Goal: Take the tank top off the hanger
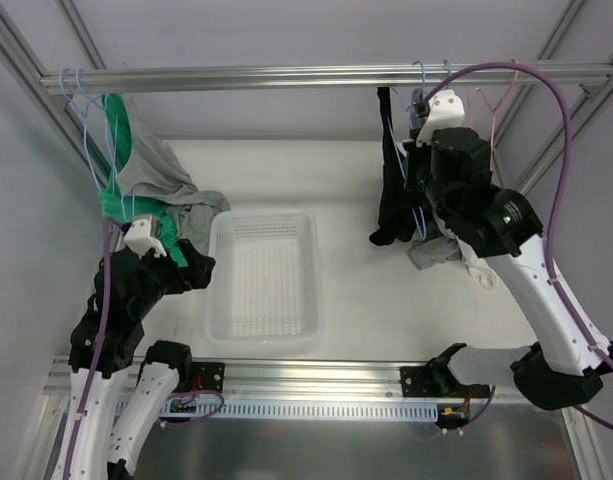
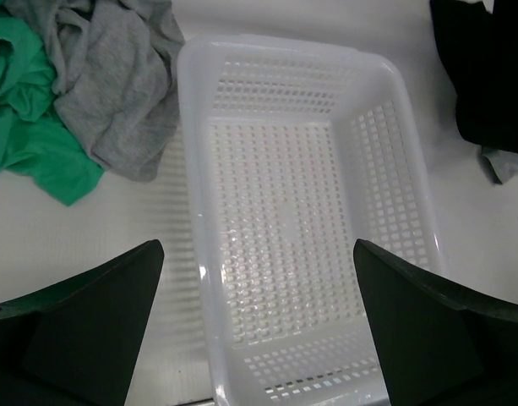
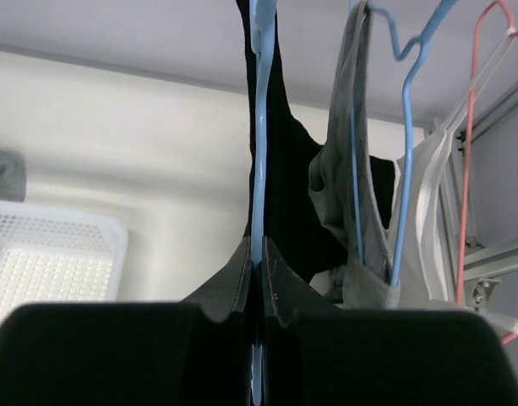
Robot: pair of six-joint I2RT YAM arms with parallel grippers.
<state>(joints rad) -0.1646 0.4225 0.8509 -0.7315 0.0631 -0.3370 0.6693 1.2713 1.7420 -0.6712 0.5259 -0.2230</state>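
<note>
A black tank top (image 1: 391, 200) hangs from a light-blue hanger (image 1: 422, 72) at the right end of the rail. In the right wrist view my right gripper (image 3: 258, 254) is shut on that blue hanger (image 3: 261, 127), with its thin arm pinched between the fingertips. The black tank top (image 3: 288, 194) hangs just behind it. In the top view the right gripper (image 1: 418, 108) is high up beside the garment. My left gripper (image 2: 257, 249) is open and holds nothing. It hovers beside the left edge of the white basket, seen low on the left from above (image 1: 191, 270).
A white perforated basket (image 1: 221, 300) sits mid-table. Beside the held hanger hang a grey top (image 3: 347, 169) on another blue hanger and a red hanger (image 3: 471, 169). Green and grey garments (image 1: 136, 175) hang at the rail's (image 1: 286, 77) left end and drape onto the table.
</note>
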